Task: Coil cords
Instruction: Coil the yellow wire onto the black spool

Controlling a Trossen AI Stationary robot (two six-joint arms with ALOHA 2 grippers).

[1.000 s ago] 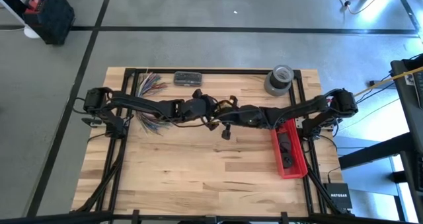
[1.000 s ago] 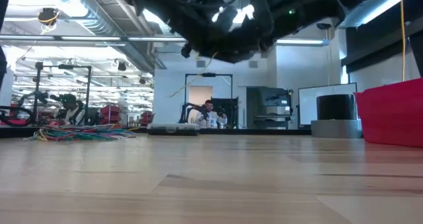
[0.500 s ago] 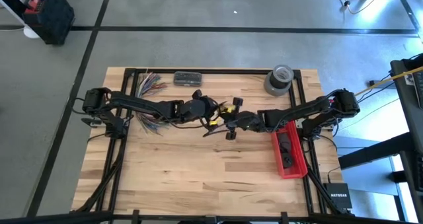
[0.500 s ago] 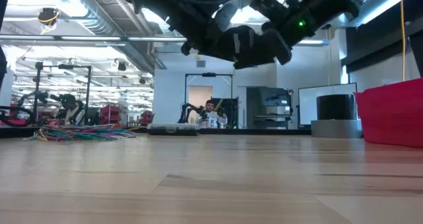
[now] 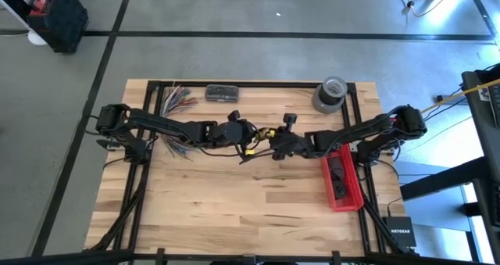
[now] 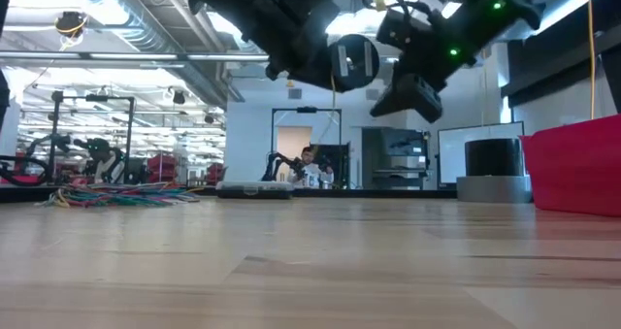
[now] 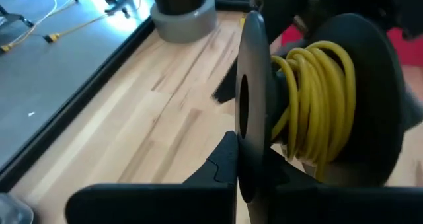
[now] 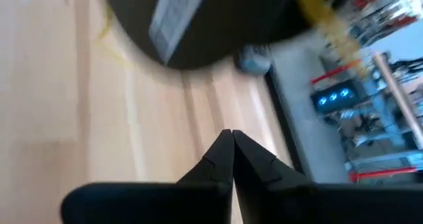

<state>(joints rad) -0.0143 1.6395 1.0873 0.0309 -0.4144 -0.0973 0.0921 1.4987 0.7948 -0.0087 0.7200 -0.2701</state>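
Saw the left pincer closed on the near flange of a black reel, fingers pressed to either face of the thin disc and carrying it clear of the worktop. Read the same grip in the high view at mid-frame, left pincer just left of centre. Noted yellow cord wound in tight turns round the hub, between the two flanges. Picked out flecks of the same yellow cord by that pincer from above.

Saw the right pincer shut too, fingertips pressed together with nothing between them. Placed it just right of centre in the high view, right pincer close beside the reel, tip pointing left toward it. Could not tell whether it touched the reel.

In the low view, met the reel face-on, high in the frame, with the right pincer just to its right and slightly lower. Judged from that a hub axis running toward the top and bottom of the high frame, across the line joining the two arms. Judged the cord therefore directly left of the right pincer, and the left arm the one in charge of it.
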